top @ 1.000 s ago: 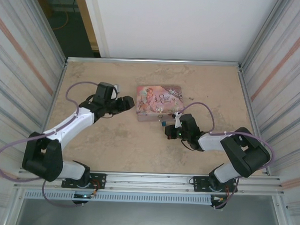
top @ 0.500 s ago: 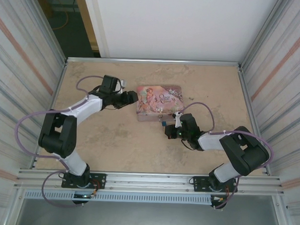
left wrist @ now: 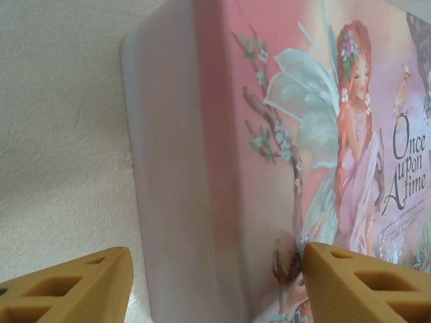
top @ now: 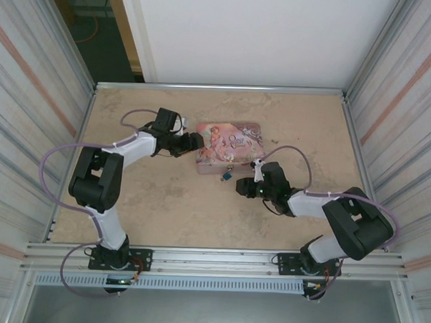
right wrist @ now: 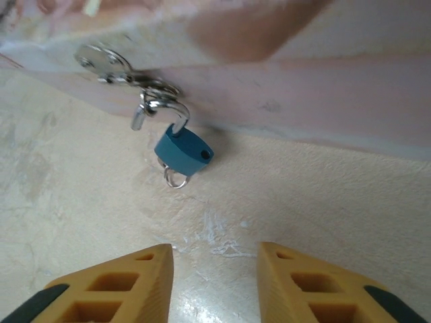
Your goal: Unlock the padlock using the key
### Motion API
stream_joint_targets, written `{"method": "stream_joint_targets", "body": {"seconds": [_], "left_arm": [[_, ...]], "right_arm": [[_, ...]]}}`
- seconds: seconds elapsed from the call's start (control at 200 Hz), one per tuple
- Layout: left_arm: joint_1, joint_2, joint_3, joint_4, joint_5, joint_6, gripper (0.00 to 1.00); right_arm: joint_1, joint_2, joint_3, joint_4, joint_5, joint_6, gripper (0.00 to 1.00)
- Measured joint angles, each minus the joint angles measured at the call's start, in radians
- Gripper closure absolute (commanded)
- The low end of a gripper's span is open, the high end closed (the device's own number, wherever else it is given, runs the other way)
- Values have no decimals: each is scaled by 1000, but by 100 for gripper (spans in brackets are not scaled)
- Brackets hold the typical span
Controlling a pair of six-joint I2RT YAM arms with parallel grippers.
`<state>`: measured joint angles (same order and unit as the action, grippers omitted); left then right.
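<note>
From above, one pink tin lies mid-table with one padlock at its near side. The left gripper sits at the tin's left end, probably to brace it, and the right gripper faces the lock from just beside it. On the left wrist, the two fingers stand apart astride the tin's corner, though I cannot tell whether they touch it. On the right wrist, the blue padlock dangles by its shackle from the tin's hasp, with one small ring beneath that is possibly the key's, while the right gripper's fingers are spread and empty, short of the lock.
</note>
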<state>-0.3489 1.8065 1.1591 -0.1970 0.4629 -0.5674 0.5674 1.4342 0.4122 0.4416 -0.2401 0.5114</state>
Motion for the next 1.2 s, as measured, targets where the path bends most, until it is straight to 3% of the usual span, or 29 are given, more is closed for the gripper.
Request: {"method": "stream_joint_targets", "body": {"seconds": [0.366,0.912,1.197], "left_arm": [[-13,-27,-51,34,-2,0,33],[-23,-116,-146,33,-23,3,33],[-27,-152,-157,-16,-37,4,33]], "right_arm": [[-64,-82,27,-32,-47,-17,22],[-129,32,174,-22,-122,-53,16],[-143,29,167,6,-132,-65,12]]}}
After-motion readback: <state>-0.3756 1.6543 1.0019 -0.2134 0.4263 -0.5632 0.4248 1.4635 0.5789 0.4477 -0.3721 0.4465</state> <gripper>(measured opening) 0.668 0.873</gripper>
